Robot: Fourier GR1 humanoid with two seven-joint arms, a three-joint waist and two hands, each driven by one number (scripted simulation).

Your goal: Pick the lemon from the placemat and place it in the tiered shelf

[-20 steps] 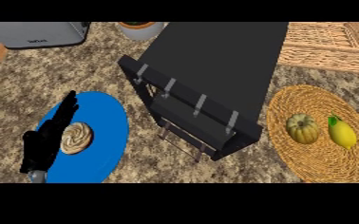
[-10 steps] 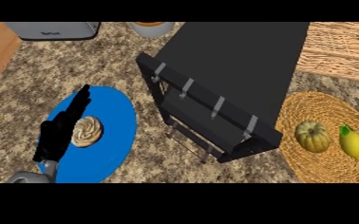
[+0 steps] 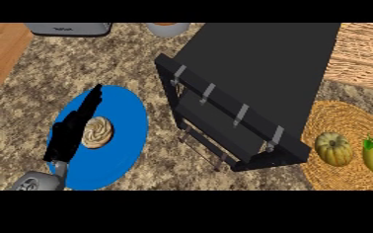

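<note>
Lemon (image 3: 368,154) half cut off at right edge on woven placemat (image 3: 324,121), just beside a small squash (image 3: 334,149); left hand (image 3: 70,132) flat-fingered, holding nothing, over pastry (image 3: 97,132) far left, right hand unseen; risk: a blind reach knocks the squash or clips the tiered shelf (image 3: 270,74).

Blue plate (image 3: 128,123), black shelf (image 3: 270,64), golden woven placemat (image 3: 328,121), brown speckled worktop (image 3: 87,64), beige swirled pastry (image 3: 97,132), black robot hand (image 3: 67,137).

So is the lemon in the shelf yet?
Not yet. The lemon lies on the woven placemat, outside the black shelf, at the view's right edge.
</note>
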